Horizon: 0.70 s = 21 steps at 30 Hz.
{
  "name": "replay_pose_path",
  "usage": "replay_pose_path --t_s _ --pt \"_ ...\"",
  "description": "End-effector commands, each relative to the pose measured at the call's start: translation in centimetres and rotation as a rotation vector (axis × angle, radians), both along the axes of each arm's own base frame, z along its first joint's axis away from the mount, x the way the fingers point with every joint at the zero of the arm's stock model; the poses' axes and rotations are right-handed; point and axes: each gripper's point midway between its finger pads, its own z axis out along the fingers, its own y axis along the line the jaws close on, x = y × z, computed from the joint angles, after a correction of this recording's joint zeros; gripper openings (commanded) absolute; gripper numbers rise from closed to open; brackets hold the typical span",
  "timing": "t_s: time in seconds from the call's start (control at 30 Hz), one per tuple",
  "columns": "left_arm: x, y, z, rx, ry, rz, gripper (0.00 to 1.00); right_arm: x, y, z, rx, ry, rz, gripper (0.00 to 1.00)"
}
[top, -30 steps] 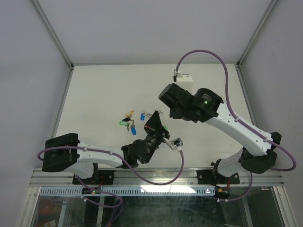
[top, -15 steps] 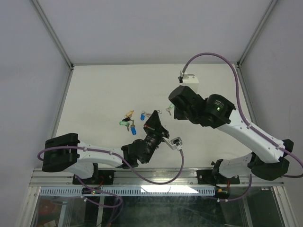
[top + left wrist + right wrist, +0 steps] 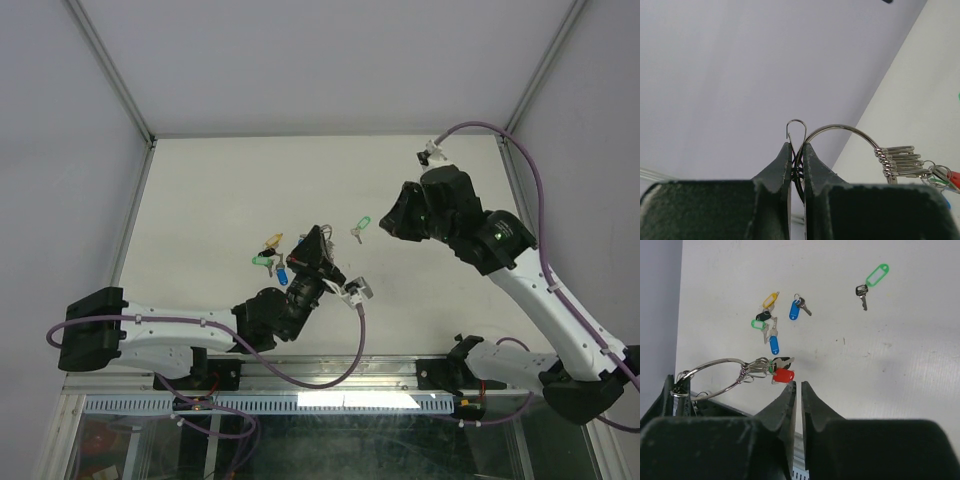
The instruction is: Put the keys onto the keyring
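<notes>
Bright even diffuse light, faint soft shadows, left pincer [image 3: 797, 147] close to lens grainy and soft.

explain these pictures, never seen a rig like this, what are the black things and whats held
These are two robot arms bolted at a table edge. One picture looks down from above; the other two come from cameras on each wrist, so the dark wedges there are that arm's own gripper. The left gripper is pinched shut on a wire keyring carrying a red-tagged key. The right gripper is parted a crack, empty. Loose keys with coloured tags lie on the table, one green-tagged key apart.
</notes>
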Motion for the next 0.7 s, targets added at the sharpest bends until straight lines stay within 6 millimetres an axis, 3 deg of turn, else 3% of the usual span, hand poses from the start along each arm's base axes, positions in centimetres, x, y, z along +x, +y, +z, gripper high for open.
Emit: replay_pose_path --t_s 0.0,0.2,0.4,0.67 --pt "-0.1 -0.1 2.1 -0.133 0.016 -0.048 0.0 0.1 2.7 2.5 0.153 -0.097 0.176 0.14" --pt "-1.0 -0.8 3.9 -0.258 0.11 -0.175 0.0 0.0 2.8 4.8 0.191 -0.307 0.255 0.44" --pt "-2.1 -1.9 5.6 -0.377 0.239 -0.355 0.0 -1.7 2.1 8.1 0.197 -0.507 0.344 0.45" --pt "-2.9 -3.3 6.2 -0.414 0.345 -0.508 0.0 -3.4 3.7 8.3 0.186 -0.36 0.487 0.46"
